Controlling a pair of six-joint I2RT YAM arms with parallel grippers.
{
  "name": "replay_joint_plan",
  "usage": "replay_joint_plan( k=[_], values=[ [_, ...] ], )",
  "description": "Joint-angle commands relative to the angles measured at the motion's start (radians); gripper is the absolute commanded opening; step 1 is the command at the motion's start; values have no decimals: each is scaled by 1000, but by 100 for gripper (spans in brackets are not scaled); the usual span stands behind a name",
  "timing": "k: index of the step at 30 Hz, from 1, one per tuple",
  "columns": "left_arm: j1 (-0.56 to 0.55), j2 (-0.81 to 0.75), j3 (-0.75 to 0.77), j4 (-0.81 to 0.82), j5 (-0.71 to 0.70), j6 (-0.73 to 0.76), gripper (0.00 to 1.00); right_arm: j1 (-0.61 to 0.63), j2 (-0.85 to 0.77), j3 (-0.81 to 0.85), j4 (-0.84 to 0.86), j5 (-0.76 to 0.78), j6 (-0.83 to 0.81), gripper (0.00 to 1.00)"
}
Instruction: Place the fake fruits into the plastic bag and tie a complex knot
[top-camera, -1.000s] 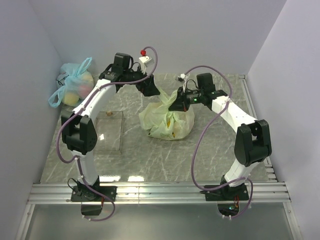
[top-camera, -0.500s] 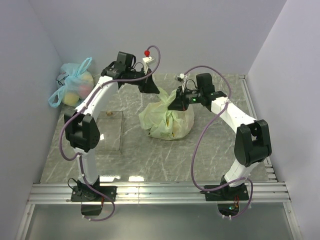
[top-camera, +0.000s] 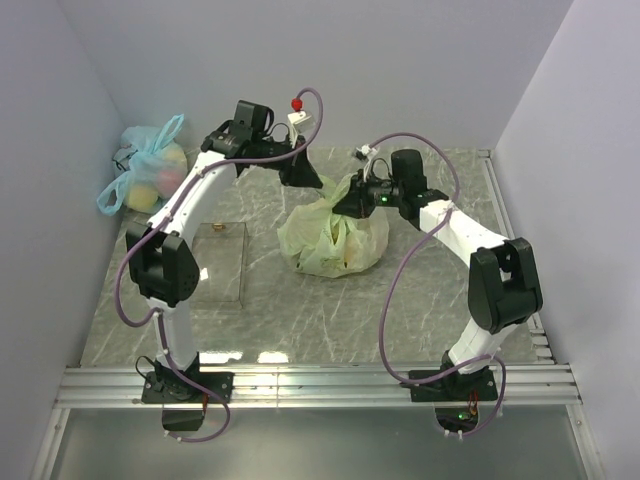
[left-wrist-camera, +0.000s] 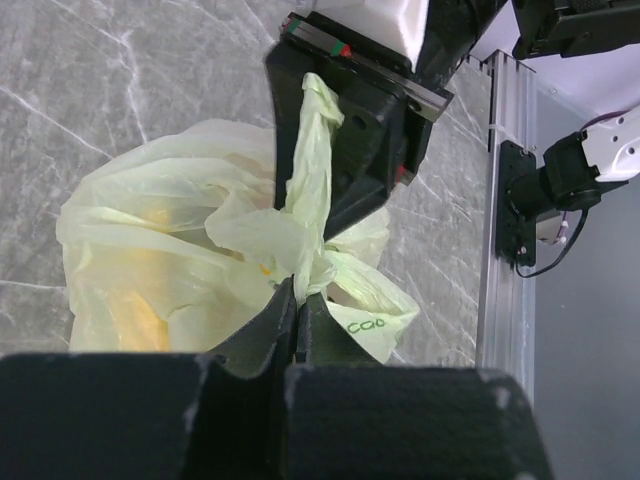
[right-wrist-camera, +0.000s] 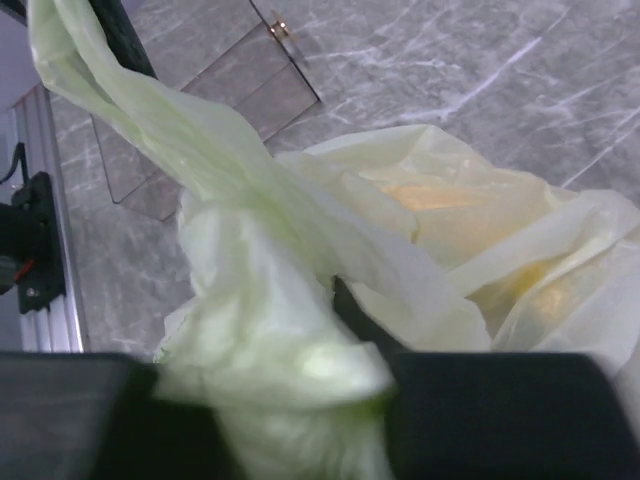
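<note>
Left wrist | plastic bag (left-wrist-camera: 150, 200) crinkled, fake fruits (left-wrist-camera: 135, 312) yellow inside | left end effector (left-wrist-camera: 298, 302), right end effector (top-camera: 347, 207) pinch handles

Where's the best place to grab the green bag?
Probably a twisted handle strip above the plastic bag, coming from the side: the strips stand up narrow enough to pinch, while the fruit-filled body is wide and slack.

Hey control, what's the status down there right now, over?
Roger: left gripper and right gripper shut on bag handles. The fruits sit inside. The tray lies aside, nothing blocking.
</note>
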Motion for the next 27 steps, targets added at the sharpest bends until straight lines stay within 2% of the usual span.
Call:
replay_joint_plan(
  k=[1, 2, 3, 5, 7, 8, 11, 13, 16, 20, 24, 27],
  values=[
    [-5, -84, 0, 2, -12, -11, 0, -7, 26, 33, 32, -37, 25, 15],
    [-8, -93, -4, 5, -25, -22, 0, -7, 32, 40, 25, -37, 25, 2],
    [-22, -116, -10, -4, -37, -37, 0, -5, 38, 56, 25, -23, 68, 0],
    [-43, -139, -44, -25, -43, -17, 0, -5, 46, 66, 7, 4, 117, 0],
    [-113, -182, -133, 0, -130, -54, 0, -5, 40, 61, 50, 69, 221, 0],
    [-140, -207, -168, 14, -235, -75, 0, -5, 37, 54, 58, 90, 289, 0],
    [-193, -216, -280, 53, -270, -117, 0, -7, 20, 38, 79, 148, 369, 0],
    [-224, -202, -331, 70, -345, -172, 0, -7, -12, 6, 100, 182, 423, 0],
    [-281, -121, -324, 38, -468, -189, 0, -5, -57, -46, 128, 211, 461, 0],
    [-284, 4, -304, 2, -575, -267, 0, -7, -115, -101, 137, 251, 478, 0],
    [-284, -11, -383, 111, -652, -324, 0, -7, -176, -152, 156, 290, 481, 0],
    [-286, 23, -370, 107, -750, -390, 0, -7, -210, -181, 173, 294, 512, 0]
  ],
)
